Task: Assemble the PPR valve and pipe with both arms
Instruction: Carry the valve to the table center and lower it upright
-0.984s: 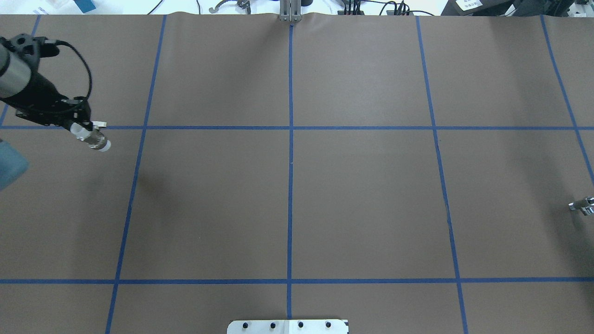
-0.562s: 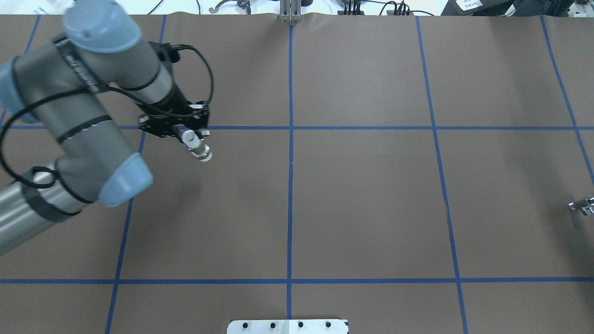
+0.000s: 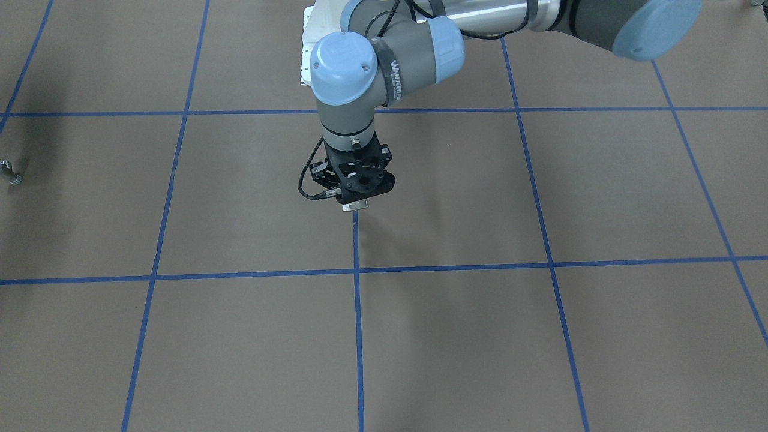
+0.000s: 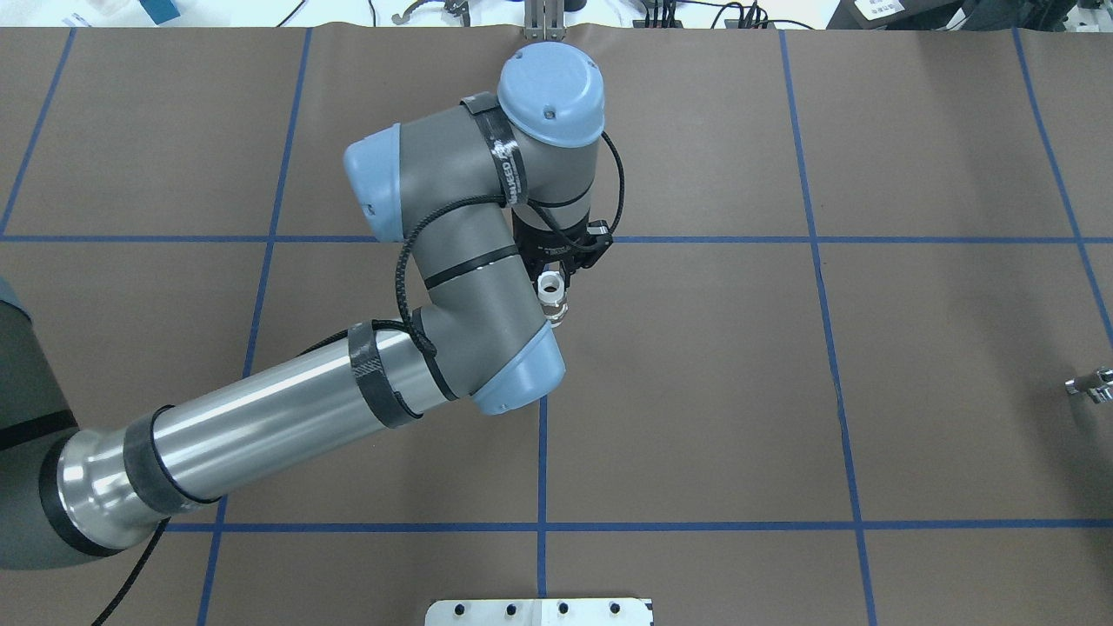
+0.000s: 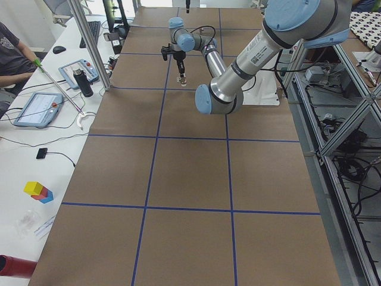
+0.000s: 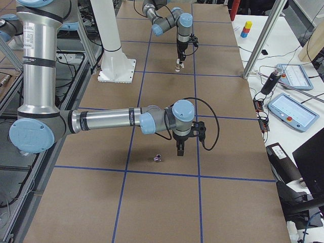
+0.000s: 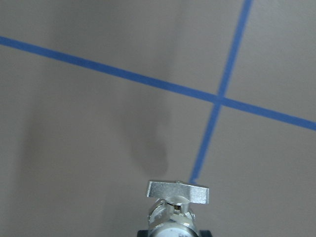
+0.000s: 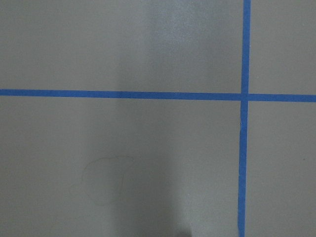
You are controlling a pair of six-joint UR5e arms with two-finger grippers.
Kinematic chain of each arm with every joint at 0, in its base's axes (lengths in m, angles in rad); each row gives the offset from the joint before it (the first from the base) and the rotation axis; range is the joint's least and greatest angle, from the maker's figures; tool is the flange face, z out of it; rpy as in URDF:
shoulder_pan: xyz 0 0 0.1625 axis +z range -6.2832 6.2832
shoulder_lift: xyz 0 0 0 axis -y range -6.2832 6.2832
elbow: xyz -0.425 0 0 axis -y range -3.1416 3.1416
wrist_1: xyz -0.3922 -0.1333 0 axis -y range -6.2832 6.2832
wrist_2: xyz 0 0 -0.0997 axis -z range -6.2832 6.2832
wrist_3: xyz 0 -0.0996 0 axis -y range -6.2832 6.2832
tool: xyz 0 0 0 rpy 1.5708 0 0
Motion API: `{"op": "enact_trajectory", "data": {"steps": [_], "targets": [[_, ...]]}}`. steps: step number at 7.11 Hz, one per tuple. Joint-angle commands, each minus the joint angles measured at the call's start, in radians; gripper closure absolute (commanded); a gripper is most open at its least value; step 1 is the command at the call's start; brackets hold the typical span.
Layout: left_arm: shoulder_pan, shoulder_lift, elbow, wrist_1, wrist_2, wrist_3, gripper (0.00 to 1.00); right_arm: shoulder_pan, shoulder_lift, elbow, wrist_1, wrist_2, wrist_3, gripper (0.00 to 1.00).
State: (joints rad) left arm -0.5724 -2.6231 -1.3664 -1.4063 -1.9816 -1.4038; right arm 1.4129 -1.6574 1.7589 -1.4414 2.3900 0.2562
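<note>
A: Front cam, what's the left side doing?
B: The left arm (image 3: 384,60) comes in from the top with its wrist pointing straight down over the middle of the table (image 3: 480,336). The left gripper (image 3: 357,198) is clamped on the PPR valve (image 3: 355,206). Only the flat tab peeks out below the black fingers, right over a blue tape line (image 3: 358,252). The pipe (image 3: 11,173) lies on the paper at the far view-left edge, well apart.

A: Overhead?
B: Same grip. The valve sits under the gripper, white collar at the fingers and metal part beyond, beside the centre tape line. The pipe is at the right edge of the table.

A: Left-side cam?
B: Left arm stretched out to mid-table. The valve is upright under the fingers and looks to be off the paper.

A: Right-side cam?
B: The right arm (image 6: 111,120) is extended. The right gripper (image 6: 180,151) points down with its tips well above the paper. The pipe is just beside it on the table, toward the robot's base. They don't touch, but can't tell the finger gap from this angle.

A: Wrist cams?
B: Left wrist: valve tab and metal neck at bottom centre, its shadow on the paper ahead, a tape cross beyond. Right wrist: brown paper and a tape cross only, so no help on the fingers.
</note>
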Motion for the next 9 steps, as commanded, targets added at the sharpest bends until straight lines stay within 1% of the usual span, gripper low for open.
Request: {"op": "enact_trajectory", "data": {"steps": [1, 2, 9], "targets": [[0.014, 0.036, -0.014, 0.000, 0.015, -0.003, 1.00, 0.000, -0.001, -0.004, -0.001, 0.000, 0.000, 0.00], [0.016, 0.066, -0.035, -0.019, 0.014, -0.006, 1.00, 0.000, -0.001, -0.004, -0.001, 0.000, 0.000, 0.00], [0.034, 0.069, -0.033, -0.049, 0.012, -0.006, 1.00, 0.000, -0.007, -0.004, -0.001, -0.002, -0.002, 0.00]]}}
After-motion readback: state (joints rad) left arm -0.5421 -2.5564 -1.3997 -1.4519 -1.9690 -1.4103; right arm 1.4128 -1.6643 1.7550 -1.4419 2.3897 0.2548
